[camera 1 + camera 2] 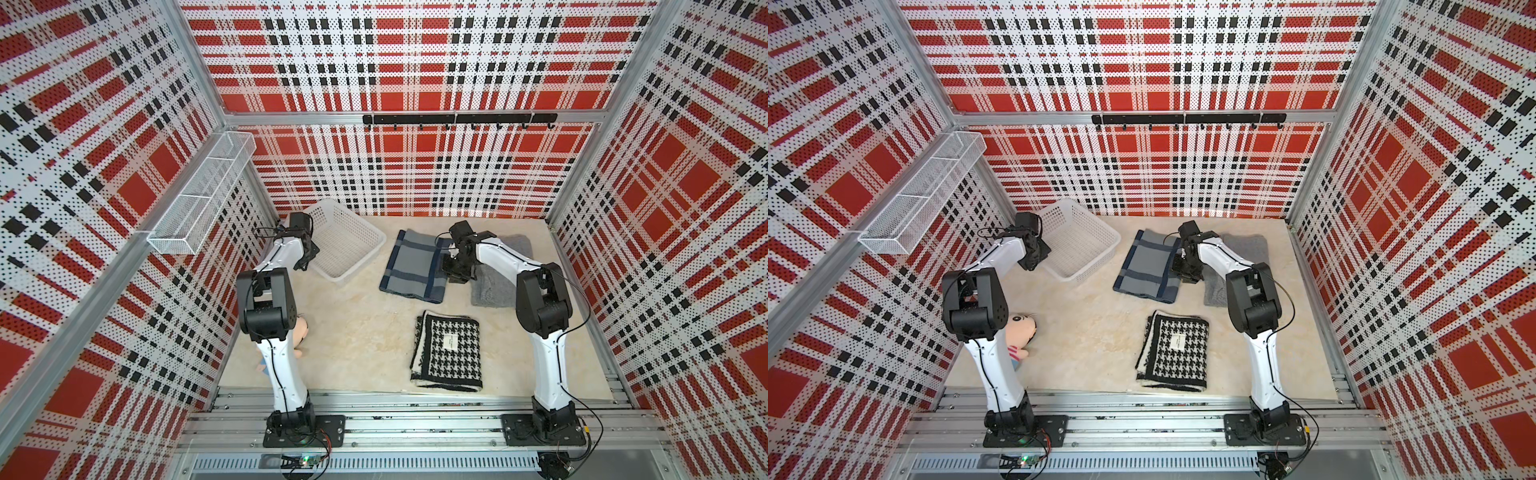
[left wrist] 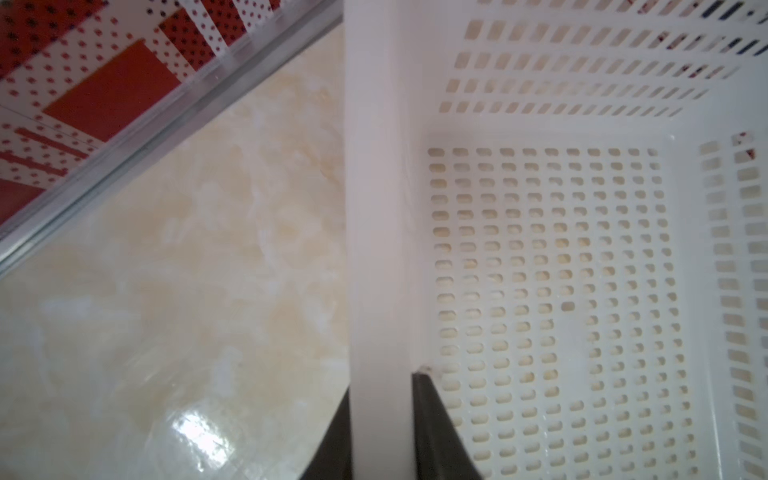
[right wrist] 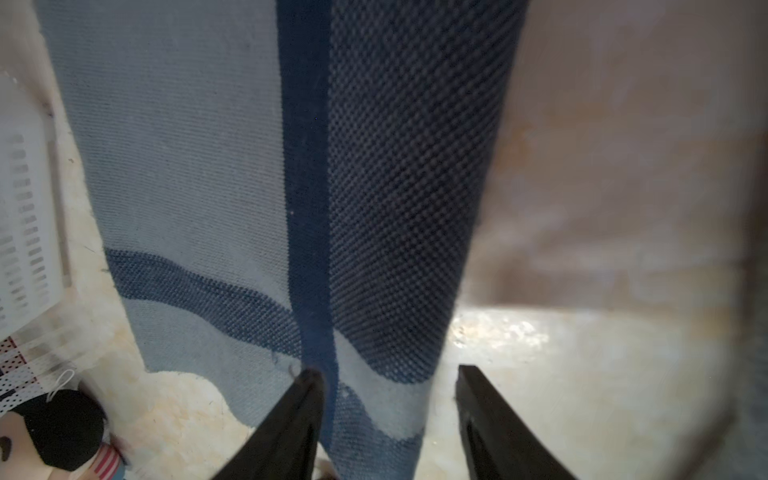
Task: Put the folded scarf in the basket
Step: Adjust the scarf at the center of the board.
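- Nearest on the counter (image 1: 353, 332) lies a houndstooth scarf (image 1: 446, 353).
- Beyond it, the folded blue-grey scarf (image 1: 413, 266) lies flat mid-counter, its long axis running near to far and leaning slightly.
- The right end effector (image 3: 386, 370), half open, straddles that scarf's right edge and grips nothing.
- Farthest left, the left end effector (image 2: 382, 382) pinches the basket (image 1: 345, 245) by its rim.
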